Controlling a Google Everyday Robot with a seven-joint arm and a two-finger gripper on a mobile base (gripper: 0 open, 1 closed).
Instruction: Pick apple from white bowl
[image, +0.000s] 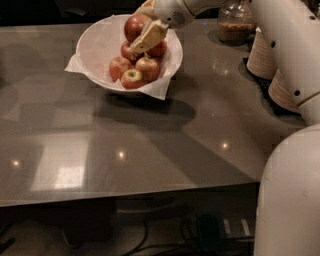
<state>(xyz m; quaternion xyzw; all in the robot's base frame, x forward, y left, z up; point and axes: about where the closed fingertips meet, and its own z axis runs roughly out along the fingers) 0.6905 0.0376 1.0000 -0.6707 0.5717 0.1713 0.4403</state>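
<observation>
we see the apple (133, 26) held up at the far side of the white bowl (96, 47), clear above the other apples (134, 70) that lie heaped on the crinkled paper inside. it sits higher than the heap, which we read as the hand carrying it, not the fruit below. the hand (142, 30) is clenched on the apple: one pale finger (151, 34) lies flat against its right flank and slants down towards the heap, while the other finger is mostly hidden behind the fruit, so we judge the grip from the apple's raised place. the hand touches nothing else that we can make out. the arm (285, 45) reaches in from the right, over the table (150, 150), where a jar (236, 22) stands to the right of the bowl.
</observation>
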